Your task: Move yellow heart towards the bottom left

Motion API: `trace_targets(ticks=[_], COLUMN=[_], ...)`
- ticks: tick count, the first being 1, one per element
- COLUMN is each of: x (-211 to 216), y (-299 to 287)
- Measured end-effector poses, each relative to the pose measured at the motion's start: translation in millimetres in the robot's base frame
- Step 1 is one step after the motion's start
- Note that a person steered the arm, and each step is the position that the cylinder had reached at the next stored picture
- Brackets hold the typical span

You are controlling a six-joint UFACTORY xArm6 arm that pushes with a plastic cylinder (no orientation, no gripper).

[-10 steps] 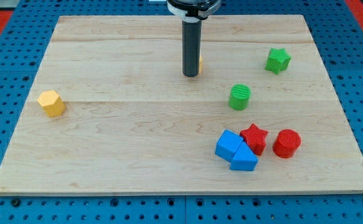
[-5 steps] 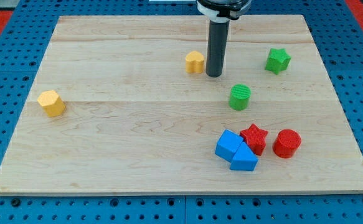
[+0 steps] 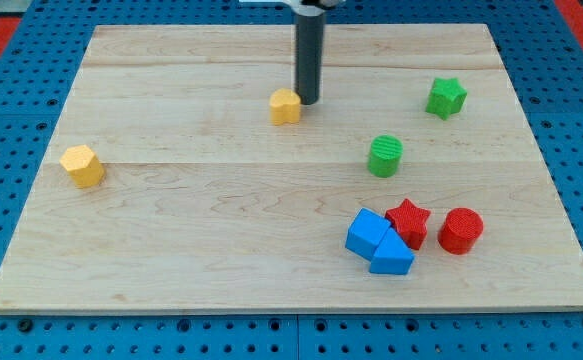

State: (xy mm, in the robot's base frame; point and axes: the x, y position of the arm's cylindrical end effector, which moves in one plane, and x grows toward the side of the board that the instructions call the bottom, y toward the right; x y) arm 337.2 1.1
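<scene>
The yellow heart [image 3: 285, 106] is seen on the upper middle of the surface [image 3: 221, 230]. My tip [image 3: 308, 102] is set against its upper-right side, so a push down-left is judged well lined up. No claw is fitted, only the rod.

The wooden board [image 3: 171, 230] holds a yellow heart [image 3: 285, 106], yellow block [image 3: 82, 165], green star [image 3: 446, 97], green cylinder [image 3: 385, 156], red star [image 3: 408, 221], red cylinder [image 3: 460, 230], and two blue blocks [image 3: 379, 243] near the right.
</scene>
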Motion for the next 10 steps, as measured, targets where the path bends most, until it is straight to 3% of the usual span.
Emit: trace_targets(ticks=[2, 6, 8, 10], x=[36, 41, 70, 126], y=[-70, -76, -93, -94])
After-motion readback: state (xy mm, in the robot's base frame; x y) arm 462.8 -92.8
